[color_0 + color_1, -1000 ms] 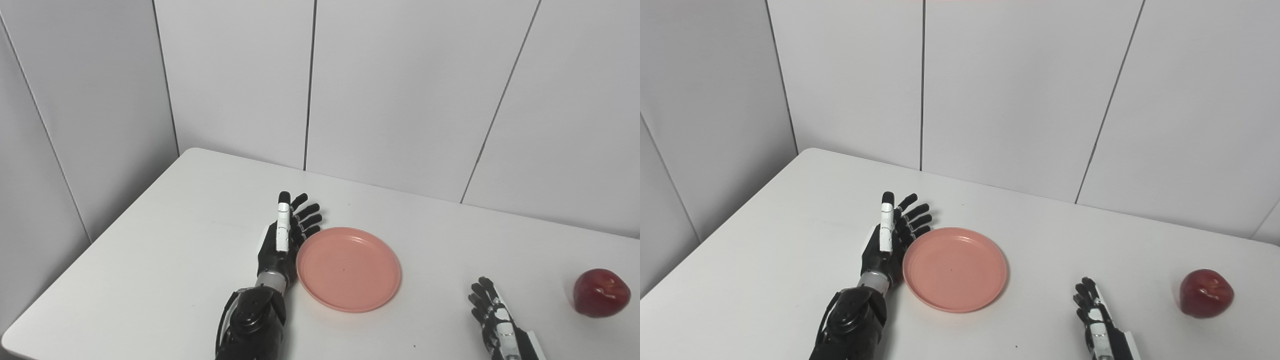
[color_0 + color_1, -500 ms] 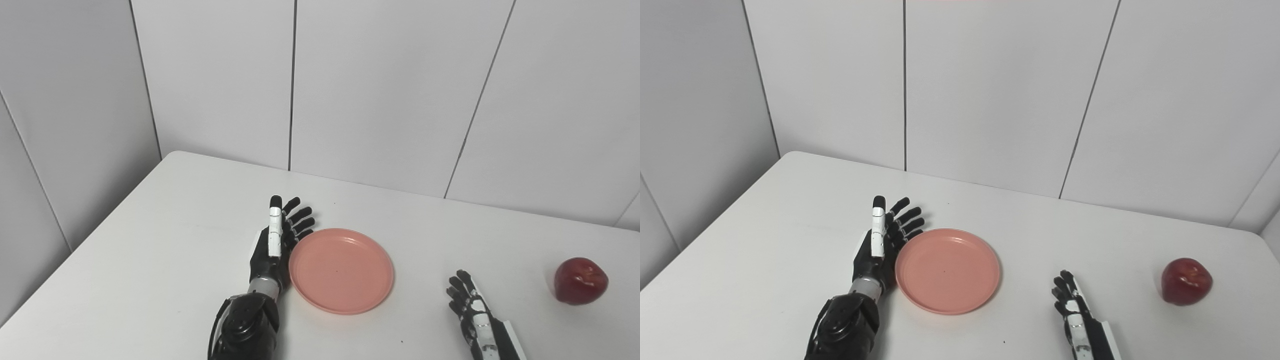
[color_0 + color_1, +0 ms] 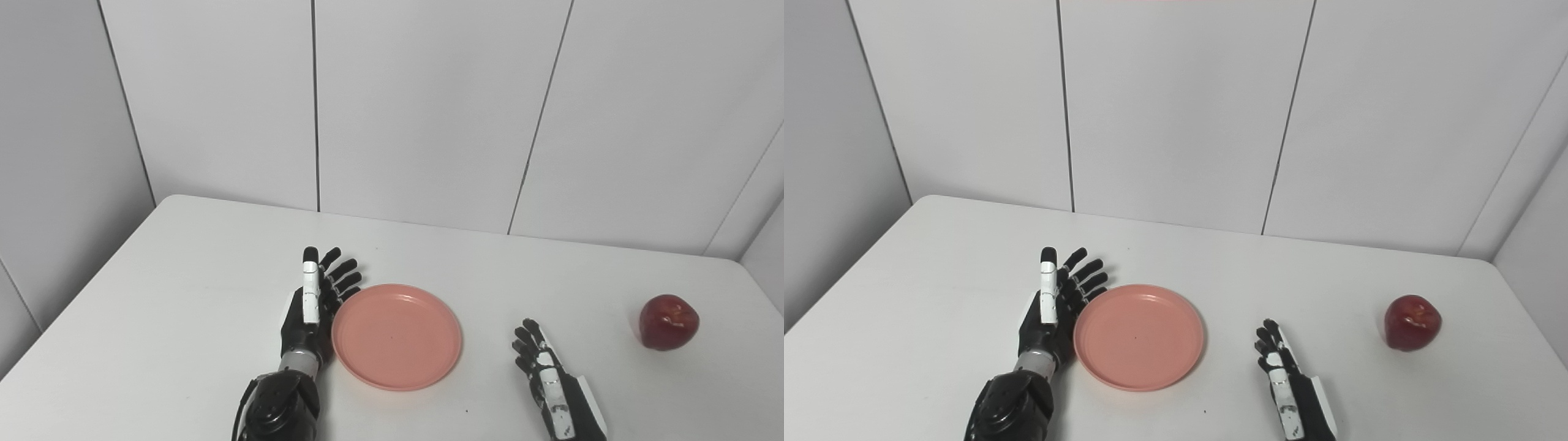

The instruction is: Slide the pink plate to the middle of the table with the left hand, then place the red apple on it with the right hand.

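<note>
Left eye view: the left robot hand (image 3: 312, 300) stands on its edge on the white bench (image 3: 184, 294), palm turned toward the pink plate (image 3: 397, 335), fingers straight and fanned apart, grasping nothing. Its palm sits against the plate's left rim, though actual contact is hard to confirm from this angle. The plate lies flat near the bench's middle. The right robot hand (image 3: 545, 373) rests low on the bench right of the plate, apart from it, fingers extended and loosely spread, empty. The red apple (image 3: 669, 321) sits well off to the right, near the bench's right edge.

Right eye view: the same layout, with the left robot hand (image 3: 1053, 300) upright beside the plate (image 3: 1139, 335), the right robot hand (image 3: 1283, 373) released between plate and apple (image 3: 1412, 322).
</note>
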{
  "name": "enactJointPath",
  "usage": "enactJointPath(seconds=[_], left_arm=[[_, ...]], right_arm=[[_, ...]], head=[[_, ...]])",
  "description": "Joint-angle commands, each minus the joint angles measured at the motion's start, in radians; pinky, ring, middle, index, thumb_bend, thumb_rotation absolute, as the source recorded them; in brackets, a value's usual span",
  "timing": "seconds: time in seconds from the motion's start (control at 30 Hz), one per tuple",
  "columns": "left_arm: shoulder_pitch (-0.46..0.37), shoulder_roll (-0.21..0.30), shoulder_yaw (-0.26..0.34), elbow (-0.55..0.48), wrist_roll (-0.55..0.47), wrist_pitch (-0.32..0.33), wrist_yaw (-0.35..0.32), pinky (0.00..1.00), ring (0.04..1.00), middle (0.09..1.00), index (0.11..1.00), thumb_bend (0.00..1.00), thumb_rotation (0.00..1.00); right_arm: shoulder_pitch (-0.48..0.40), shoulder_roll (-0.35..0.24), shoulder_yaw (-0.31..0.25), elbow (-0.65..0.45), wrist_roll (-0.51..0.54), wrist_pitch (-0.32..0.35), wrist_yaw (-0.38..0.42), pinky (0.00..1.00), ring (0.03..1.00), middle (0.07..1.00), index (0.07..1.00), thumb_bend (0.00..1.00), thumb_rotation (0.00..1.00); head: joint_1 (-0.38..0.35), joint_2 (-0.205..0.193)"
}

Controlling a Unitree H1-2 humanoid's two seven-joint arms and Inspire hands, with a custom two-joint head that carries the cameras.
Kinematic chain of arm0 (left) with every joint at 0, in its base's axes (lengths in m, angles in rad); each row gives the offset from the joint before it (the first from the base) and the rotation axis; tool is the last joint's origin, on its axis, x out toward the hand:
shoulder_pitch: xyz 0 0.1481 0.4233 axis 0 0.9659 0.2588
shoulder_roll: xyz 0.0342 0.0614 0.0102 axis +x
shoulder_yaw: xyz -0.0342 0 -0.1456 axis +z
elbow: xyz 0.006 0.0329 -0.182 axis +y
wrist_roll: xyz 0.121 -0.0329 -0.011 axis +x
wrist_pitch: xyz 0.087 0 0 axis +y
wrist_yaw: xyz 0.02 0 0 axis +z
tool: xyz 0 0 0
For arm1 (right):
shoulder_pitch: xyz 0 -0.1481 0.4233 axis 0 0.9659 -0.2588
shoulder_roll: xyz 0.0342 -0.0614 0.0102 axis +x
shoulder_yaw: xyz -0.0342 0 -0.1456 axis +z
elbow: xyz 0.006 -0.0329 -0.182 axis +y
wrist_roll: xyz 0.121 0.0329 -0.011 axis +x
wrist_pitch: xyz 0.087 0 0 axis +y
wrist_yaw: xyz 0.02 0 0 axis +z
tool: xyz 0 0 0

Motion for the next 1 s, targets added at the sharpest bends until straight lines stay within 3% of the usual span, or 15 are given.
enactJointPath(seconds=[0.0, 0.97], left_arm=[[-0.002, -0.016, -0.01, -0.019, -0.003, 0.02, 0.003, 0.82, 0.814, 0.823, 0.864, 0.76, 1.0], [0.003, -0.051, -0.047, -0.064, 0.007, 0.043, 0.023, 0.89, 0.845, 0.844, 0.877, 0.77, 1.0]], right_arm=[[-0.015, 0.018, 0.02, -0.017, 0.003, 0.035, 0.013, 0.97, 0.945, 0.948, 0.956, 0.88, 1.0], [-0.023, 0.022, 0.033, -0.012, 0.003, 0.036, 0.005, 0.98, 0.945, 0.948, 0.956, 0.89, 1.0]], head=[[0.001, 0.002], [-0.01, 0.011]])
